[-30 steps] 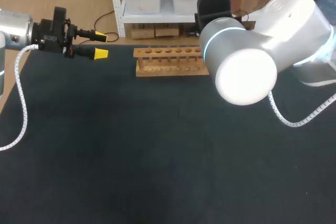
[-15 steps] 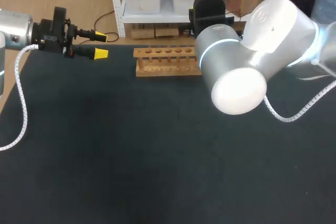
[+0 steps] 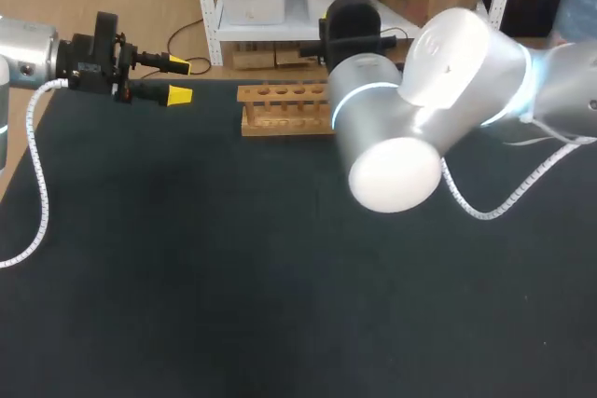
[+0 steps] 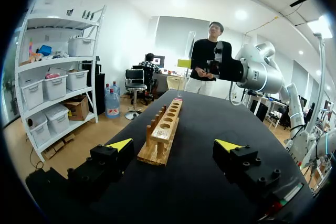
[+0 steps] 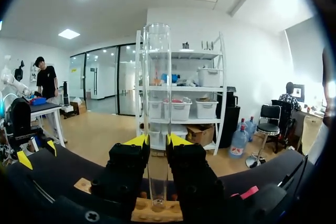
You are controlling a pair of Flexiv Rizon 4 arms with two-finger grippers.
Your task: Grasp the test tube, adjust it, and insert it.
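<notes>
right gripper: closed on the test tube, one yellow-tipped finger on each side of its lower part. the tube stands upright, long axis vertical, open mouth up, rounded end reaching down past the fingers. directly beneath it lies the wooden test tube rack. the rounded end is still some way above the rack; it has not entered a hole. the coming move, as judged, is a straight descent along the tube's own axis, and any lean would likely catch the hole's edge. the tube is clear glass and appears empty. in the head view the rack sits at upper centre of the bench, its right end hidden by the right arm. left gripper: open, holding nothing, at upper left of the frame, well apart from the rack. the right arm is the nearer.
</notes>
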